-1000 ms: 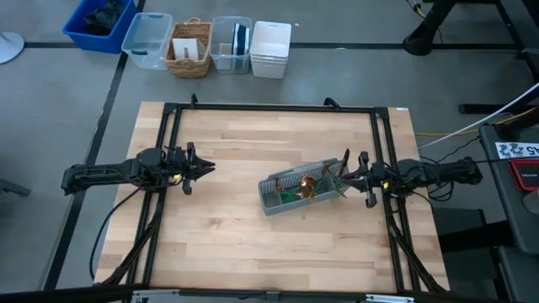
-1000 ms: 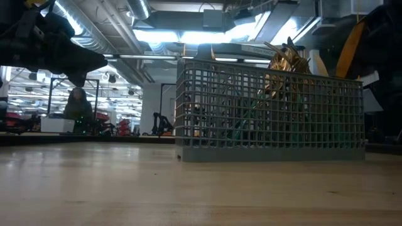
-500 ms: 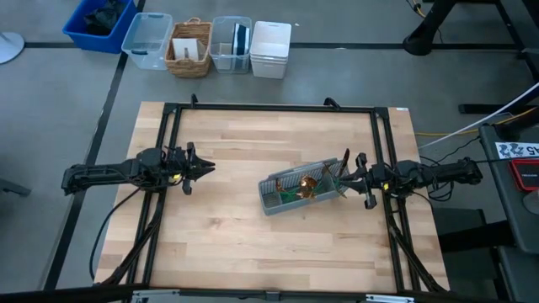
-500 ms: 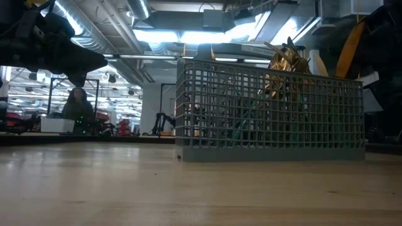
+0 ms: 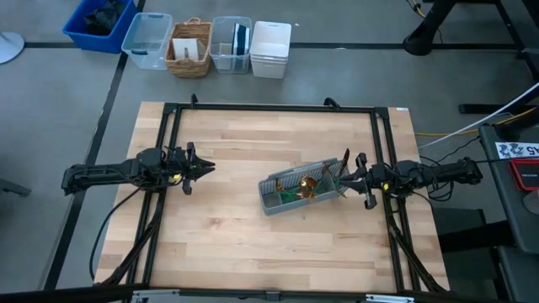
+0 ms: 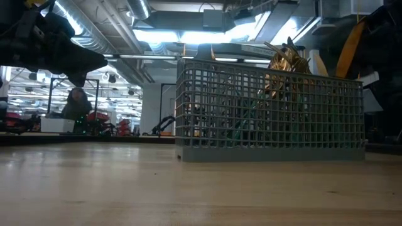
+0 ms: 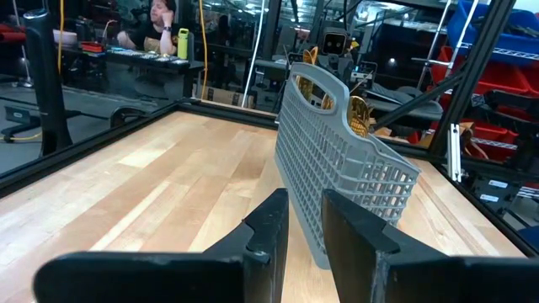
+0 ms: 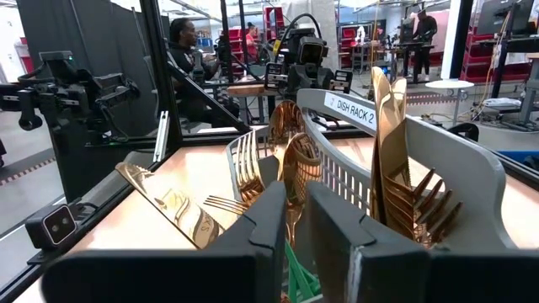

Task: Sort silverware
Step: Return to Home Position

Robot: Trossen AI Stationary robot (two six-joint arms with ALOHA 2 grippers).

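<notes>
The silverware stands in a grey slotted caddy (image 5: pixel 299 189) that rests on its base, slanted, right of the table's middle. Gold fork, spoon and knife heads (image 8: pixel 290 156) stick up out of it, above teal handles (image 8: pixel 295 261); in the low view they show as gold heads (image 6: pixel 286 63) over the caddy (image 6: pixel 270 110). My right gripper (image 5: pixel 341 175) points level at the caddy's right end, open by a narrow gap (image 8: pixel 296 189) with nothing in it. My left gripper (image 5: pixel 206 167) hovers level at the table's left, well away from the caddy, open by a small gap (image 7: pixel 305 202).
Black frame rails (image 5: pixel 168 135) run along the table's sides. Beyond the far edge stand a blue bin (image 5: pixel 99 23), clear tubs (image 5: pixel 147 40), a wicker basket (image 5: pixel 190 49) and a white box (image 5: pixel 270 49). Bare wood lies between my left gripper and the caddy. People sit in the room behind (image 8: pixel 181 38).
</notes>
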